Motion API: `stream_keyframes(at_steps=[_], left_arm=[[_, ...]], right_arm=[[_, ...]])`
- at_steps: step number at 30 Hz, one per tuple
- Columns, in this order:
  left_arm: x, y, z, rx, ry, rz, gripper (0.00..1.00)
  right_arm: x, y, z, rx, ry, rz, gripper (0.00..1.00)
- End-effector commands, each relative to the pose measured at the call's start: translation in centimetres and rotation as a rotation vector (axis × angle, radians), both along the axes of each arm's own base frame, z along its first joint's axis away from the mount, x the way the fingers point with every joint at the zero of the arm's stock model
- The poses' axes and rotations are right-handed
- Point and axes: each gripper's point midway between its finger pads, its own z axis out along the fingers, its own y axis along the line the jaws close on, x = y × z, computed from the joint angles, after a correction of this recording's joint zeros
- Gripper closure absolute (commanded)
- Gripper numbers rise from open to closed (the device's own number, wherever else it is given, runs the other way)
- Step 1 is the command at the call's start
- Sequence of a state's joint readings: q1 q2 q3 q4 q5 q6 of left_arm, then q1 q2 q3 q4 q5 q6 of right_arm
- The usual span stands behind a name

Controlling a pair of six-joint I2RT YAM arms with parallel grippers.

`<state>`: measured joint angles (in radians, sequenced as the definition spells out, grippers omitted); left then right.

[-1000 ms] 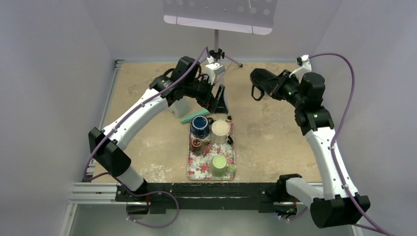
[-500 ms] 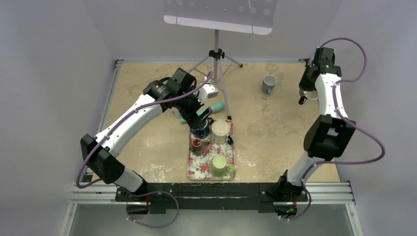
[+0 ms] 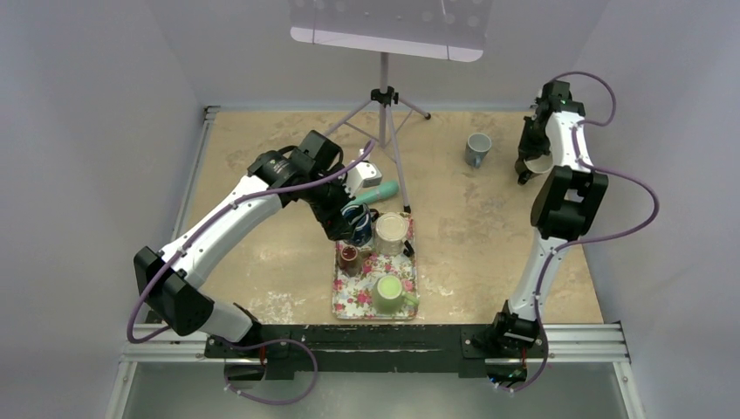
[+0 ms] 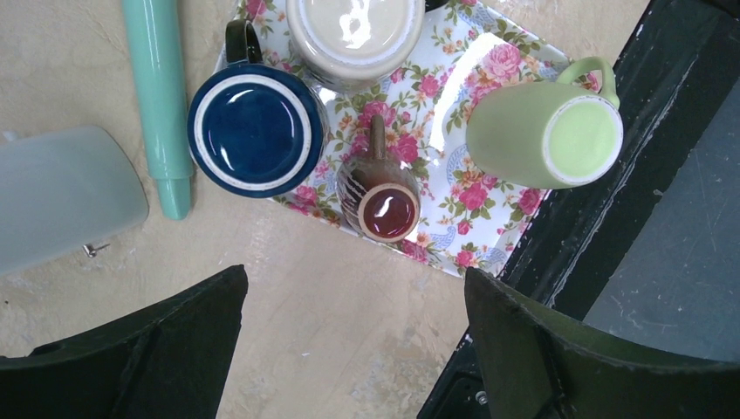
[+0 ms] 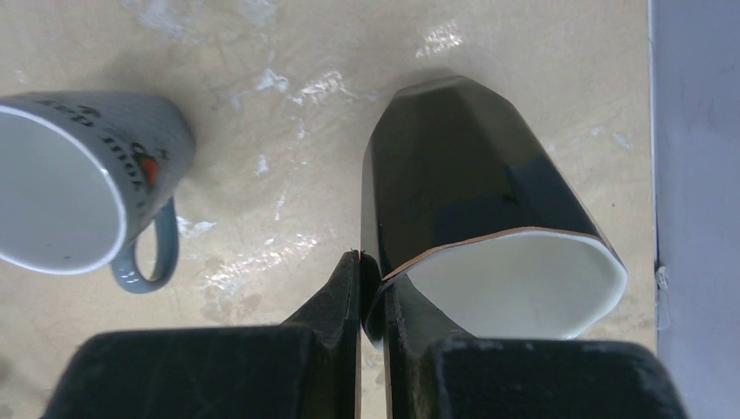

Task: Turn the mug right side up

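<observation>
A black faceted mug with a white inside (image 5: pixel 471 175) is in my right gripper (image 5: pixel 371 271), which is shut on its wall, one finger inside the rim and one outside. The mug's mouth faces the wrist camera and its base points at the table. In the top view this gripper (image 3: pixel 529 171) and the mug (image 3: pixel 540 163) are at the far right edge of the table. My left gripper (image 4: pixel 353 288) is open and empty, hovering over the far-left corner of the floral tray (image 4: pixel 436 257). In the top view it (image 3: pixel 346 218) is above the tray's far end.
The tray (image 3: pixel 347 303) holds a dark blue mug (image 4: pixel 255 129), a cream mug (image 4: pixel 353 35), a small brown cup (image 4: pixel 384 205) and a green mug (image 4: pixel 541 131). A teal cylinder (image 4: pixel 161 96), a grey mug (image 5: pixel 78 183) and a tripod (image 3: pixel 384 113) are nearby.
My right arm has swung from mid-table to the far right edge, leaving the grey mug standing there. My left gripper has moved nearer, over the tray's far end.
</observation>
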<state>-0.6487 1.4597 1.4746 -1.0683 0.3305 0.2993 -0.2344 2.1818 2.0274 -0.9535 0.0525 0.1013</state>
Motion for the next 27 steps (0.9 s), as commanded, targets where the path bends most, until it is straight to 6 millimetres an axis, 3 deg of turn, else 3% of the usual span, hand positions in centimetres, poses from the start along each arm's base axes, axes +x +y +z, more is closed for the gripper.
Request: stream_keyframes(at_steps=[1,4,7,9,14,23,25,27], left_arm=[[-0.2,-0.7,0.5,-0.037,0.004,-0.035,0.03],[-0.5,-1.0,0.5,-0.049,0.022,-0.047,0.03],[-0.9,-1.3,0.7,-0.067,0.039,-0.065,0.03],[-1.4,-1.5,0.8,-0.078,0.049,-0.087,0.03],[-2.5,-2.5,1.5,-0.119,0.07,-0.155,0.04],[-5.1,-7.0,3.5,-0.178,0.08,-0.343,0.05],[-5.2,-7.8,3.8,-0.193,0.092,-0.356,0.05],[-5.1,-8.3,4.3,-0.203,0.103,-0.352,0.05]], right_arm=[[3.2,0.6,4.6,-0.033,-0.146,0.065,1.0],[3.7,1.3,3.2,-0.003,-0.111,0.089,0.98],[3.9,2.0,2.0,0.036,-0.097,0.109,0.81],[4.2,2.0,2.4,0.034,-0.115,0.108,0.69],[5.3,1.9,5.8,0.013,-0.207,0.119,0.53],[5.1,2.2,16.1,-0.044,-0.456,0.129,0.36],[5.1,2.1,16.2,-0.055,-0.475,0.139,0.34],[5.2,1.5,13.8,-0.071,-0.439,0.129,0.36]])
